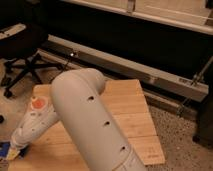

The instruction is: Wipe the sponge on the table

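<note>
The table (131,107) is a light wooden top of joined planks, and my thick white arm crosses it from the lower right to the lower left. My gripper (15,149) is at the table's front left corner, at its edge. The sponge (6,149) is white; the blue patch beside the wrist is part of my hand. The gripper is shut on the sponge, and the wrist hides most of it. Whether the sponge touches the wood I cannot tell.
A red-orange round object (38,103) peeks out beside my forearm on the table's left side. A black office chair (20,56) stands on the floor at the left. A long metal rail (150,71) runs behind the table, with speckled floor to the right.
</note>
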Motion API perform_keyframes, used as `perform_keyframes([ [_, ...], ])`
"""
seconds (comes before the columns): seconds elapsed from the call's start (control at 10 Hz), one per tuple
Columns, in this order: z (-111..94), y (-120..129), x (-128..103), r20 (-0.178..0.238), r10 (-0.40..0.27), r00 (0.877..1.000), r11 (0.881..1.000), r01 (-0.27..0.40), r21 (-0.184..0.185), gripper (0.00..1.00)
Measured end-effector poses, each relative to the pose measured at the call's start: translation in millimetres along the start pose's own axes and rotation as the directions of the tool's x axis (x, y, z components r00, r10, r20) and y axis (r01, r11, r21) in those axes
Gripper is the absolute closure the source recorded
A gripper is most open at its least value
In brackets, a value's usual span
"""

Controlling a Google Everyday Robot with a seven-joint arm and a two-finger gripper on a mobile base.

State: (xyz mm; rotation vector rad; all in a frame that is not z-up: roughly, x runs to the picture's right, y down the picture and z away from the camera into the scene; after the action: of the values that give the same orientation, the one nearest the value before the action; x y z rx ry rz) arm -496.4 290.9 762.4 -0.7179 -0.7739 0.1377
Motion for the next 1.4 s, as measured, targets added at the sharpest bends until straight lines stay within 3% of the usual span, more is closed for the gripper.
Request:
perform_keyframes([
  [0.6, -3.3, -41.4, 22.2, 0.017, 0.047, 0.999, 0.998, -0.047, 0.032, 0.89],
  [1.4, -32.2, -98.1, 46.1, -0.019, 0.065, 0.998, 0.995, -0.063, 0.071, 0.89],
])
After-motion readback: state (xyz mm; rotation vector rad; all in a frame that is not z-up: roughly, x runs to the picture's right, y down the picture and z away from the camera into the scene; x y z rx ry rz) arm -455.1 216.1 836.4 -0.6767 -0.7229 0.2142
